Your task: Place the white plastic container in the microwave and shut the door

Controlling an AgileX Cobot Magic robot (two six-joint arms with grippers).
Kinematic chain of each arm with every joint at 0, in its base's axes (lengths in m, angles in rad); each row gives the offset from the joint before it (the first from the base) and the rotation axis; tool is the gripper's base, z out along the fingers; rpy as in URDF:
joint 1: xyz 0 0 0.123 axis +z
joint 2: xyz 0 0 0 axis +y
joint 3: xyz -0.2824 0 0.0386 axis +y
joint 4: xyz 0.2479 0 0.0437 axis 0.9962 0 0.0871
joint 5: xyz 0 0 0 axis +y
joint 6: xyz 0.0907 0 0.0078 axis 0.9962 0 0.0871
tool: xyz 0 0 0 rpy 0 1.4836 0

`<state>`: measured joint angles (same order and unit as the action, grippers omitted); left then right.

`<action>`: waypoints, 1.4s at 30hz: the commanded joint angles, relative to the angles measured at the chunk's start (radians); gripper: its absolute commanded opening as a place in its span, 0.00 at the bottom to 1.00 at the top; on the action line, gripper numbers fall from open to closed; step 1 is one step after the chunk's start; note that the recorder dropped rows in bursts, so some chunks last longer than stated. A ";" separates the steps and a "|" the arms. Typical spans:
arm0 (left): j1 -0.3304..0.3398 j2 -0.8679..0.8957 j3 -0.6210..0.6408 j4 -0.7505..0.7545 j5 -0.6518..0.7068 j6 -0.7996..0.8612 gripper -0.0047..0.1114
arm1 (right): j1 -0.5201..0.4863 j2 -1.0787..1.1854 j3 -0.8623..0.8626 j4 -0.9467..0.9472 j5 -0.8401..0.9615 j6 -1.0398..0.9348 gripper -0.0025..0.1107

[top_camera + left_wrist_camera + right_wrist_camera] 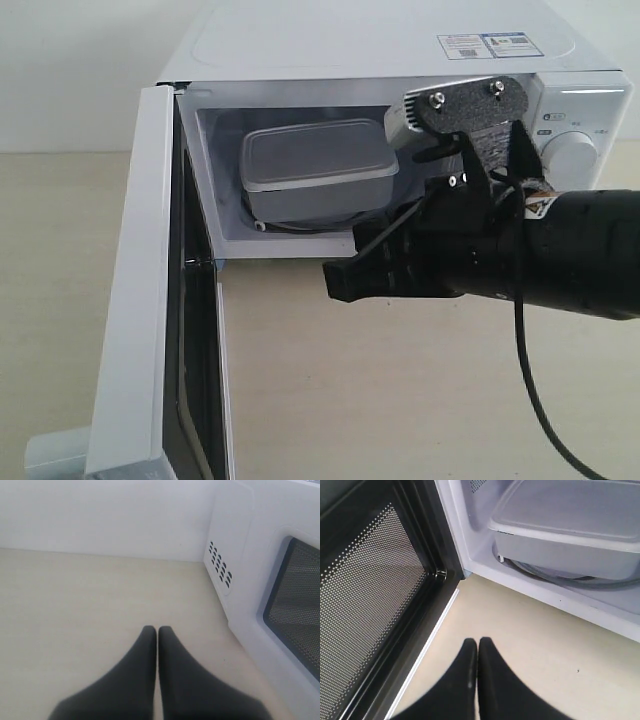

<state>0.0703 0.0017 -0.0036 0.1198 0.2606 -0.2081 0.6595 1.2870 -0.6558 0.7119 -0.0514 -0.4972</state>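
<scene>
**right fingers (468,680), left fingers (146,675): pressed together, empty**

white plastic container (318,170) sits inside microwave (300,40), upper centre; likely light, slick. door (135,300) wide open at left: stiff, probably swings freely. Push outer face near free edge.

Sticker (490,45) print on microwave (300,40) illegible

The left gripper (157,629) hangs over the pale table (75,605), its 2 black fingers (135,680) pressed together at the tips, holding nothing. Off to one side stands the white microwave (235,530) with its vent slots (220,564), then the door (260,605) with a dark mesh window (297,600). A white wall (100,515) runs behind.
</scene>
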 commanded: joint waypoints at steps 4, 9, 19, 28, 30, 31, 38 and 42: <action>0.005 -0.002 0.004 0.001 0.001 -0.009 0.07 | 0.000 -0.135 0.055 -0.002 0.031 -0.028 0.02; 0.005 -0.002 0.004 0.001 0.001 -0.009 0.07 | -0.081 -0.395 0.191 0.001 0.021 -0.025 0.02; 0.005 -0.002 0.004 0.001 0.001 -0.009 0.07 | -0.407 -0.949 0.500 0.001 -0.081 0.014 0.02; 0.005 -0.002 0.004 0.001 0.001 -0.009 0.07 | -0.480 -1.221 0.595 0.001 -0.094 0.036 0.02; 0.005 -0.002 0.004 0.001 0.001 -0.009 0.07 | -0.480 -1.230 0.602 0.001 -0.083 0.049 0.02; 0.005 -0.002 0.004 0.001 0.001 -0.009 0.07 | -0.480 -1.230 0.605 0.001 -0.077 0.062 0.02; 0.005 -0.002 0.004 0.001 0.001 -0.009 0.07 | -0.480 -1.230 0.626 0.001 0.063 0.159 0.02; 0.005 -0.002 0.004 0.001 0.001 -0.009 0.07 | -0.480 -1.268 0.656 -0.091 0.051 0.161 0.02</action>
<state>0.0703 0.0017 -0.0036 0.1198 0.2606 -0.2081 0.1860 0.0468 -0.0086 0.6945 0.0000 -0.3398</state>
